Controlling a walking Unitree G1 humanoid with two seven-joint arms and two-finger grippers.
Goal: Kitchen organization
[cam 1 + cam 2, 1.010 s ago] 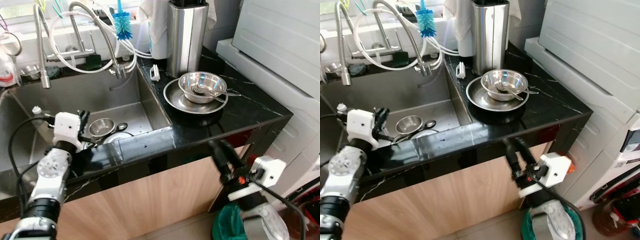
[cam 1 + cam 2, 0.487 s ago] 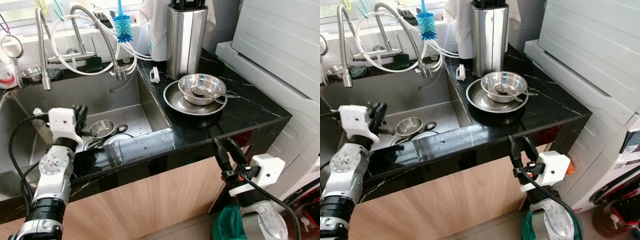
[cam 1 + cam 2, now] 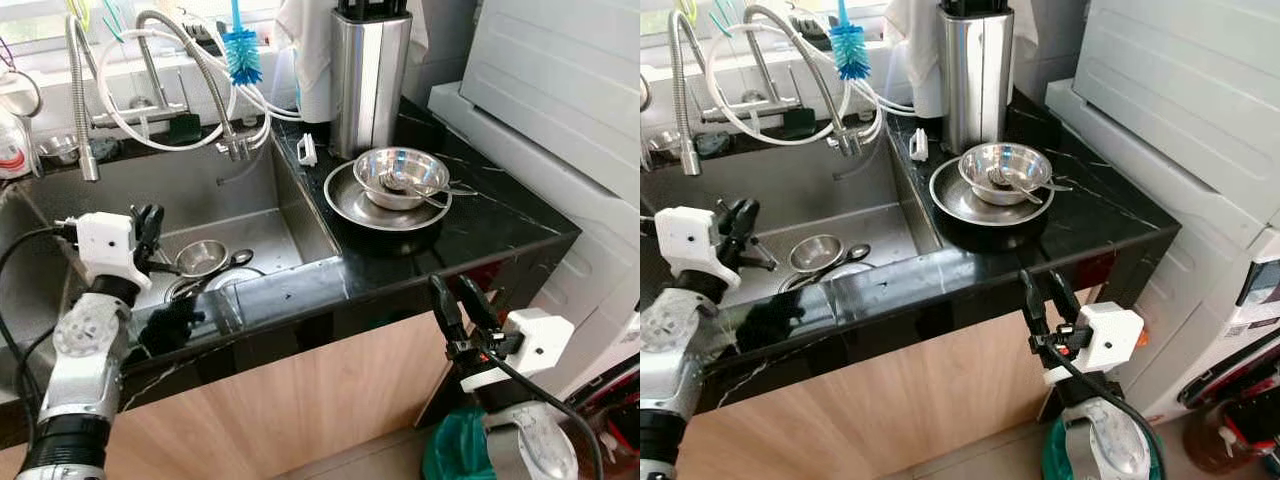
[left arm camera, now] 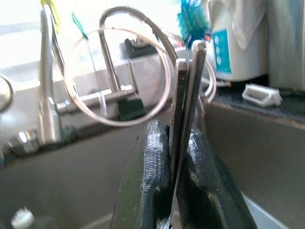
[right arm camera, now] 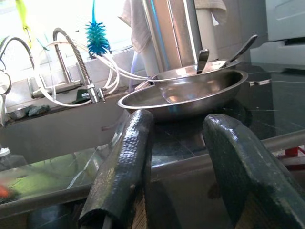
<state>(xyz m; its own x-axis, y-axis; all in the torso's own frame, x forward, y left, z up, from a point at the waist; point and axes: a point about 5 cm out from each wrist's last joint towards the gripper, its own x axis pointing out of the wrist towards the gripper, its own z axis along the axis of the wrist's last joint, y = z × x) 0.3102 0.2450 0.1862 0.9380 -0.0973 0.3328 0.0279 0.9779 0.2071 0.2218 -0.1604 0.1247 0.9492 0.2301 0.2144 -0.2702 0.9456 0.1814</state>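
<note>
A: Where's the left gripper [image 3: 150, 222]?
B: Above the sink [image 3: 290, 205], at about nine o'clock from the small bowl [image 3: 203, 258] lying on the sink floor. Its jaws are pressed tight on thin metal utensils [image 4: 187, 102], two flat handles side by side as far as I can make out; what kind of utensil they are I can't tell.

A: How will those handle?
B: Light, stiff and slick, I'd say. Held low on the shafts like that, they could swivel or slide between the pads, so a slow carry seems wise.

A: And the right gripper [image 3: 458, 305]?
B: Low in front of the desk [image 3: 500, 215], just above the level of its top, jaws spread wide with nothing between them.

A: What's left to tidy?
B: The small bowl and a spoon [image 3: 236, 261] just beside it in the sink. On the desk, at three o'clock from the sink, a plate [image 3: 350, 198] carries a bowl [image 3: 402, 172] with cutlery in it. The steel bowls look light, rigid and slippery when wet; the rim is the place to pinch them.
</note>
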